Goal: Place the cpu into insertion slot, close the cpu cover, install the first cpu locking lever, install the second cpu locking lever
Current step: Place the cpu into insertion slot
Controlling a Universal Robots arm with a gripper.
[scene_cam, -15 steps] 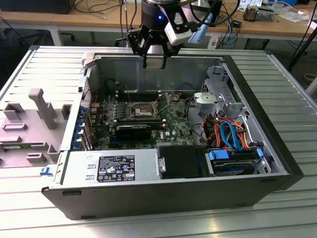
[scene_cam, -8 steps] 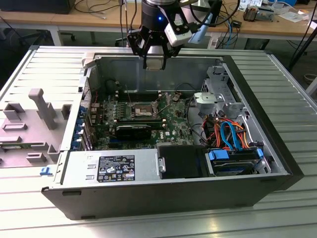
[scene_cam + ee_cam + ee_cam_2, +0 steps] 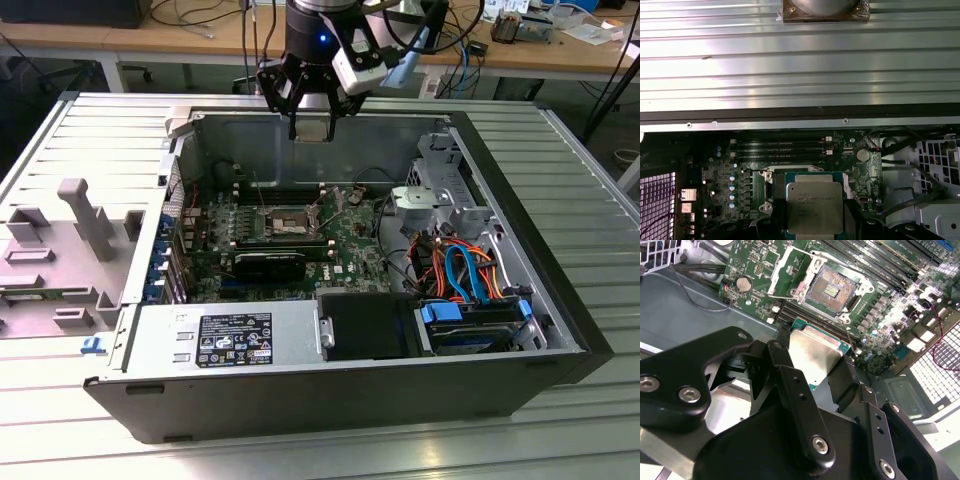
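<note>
At the upper centre of the exterior view, above the open computer case (image 3: 300,410) and its green circuit board (image 3: 352,255), the gripper (image 3: 312,128) hung. Its fingers were clamped on the cpu (image 3: 812,352), well above the uncovered insertion slot (image 3: 288,221) left of centre.

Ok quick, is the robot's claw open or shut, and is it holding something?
Gripper: jaws shut on the cpu, holding it by its edges above the motherboard.
</note>
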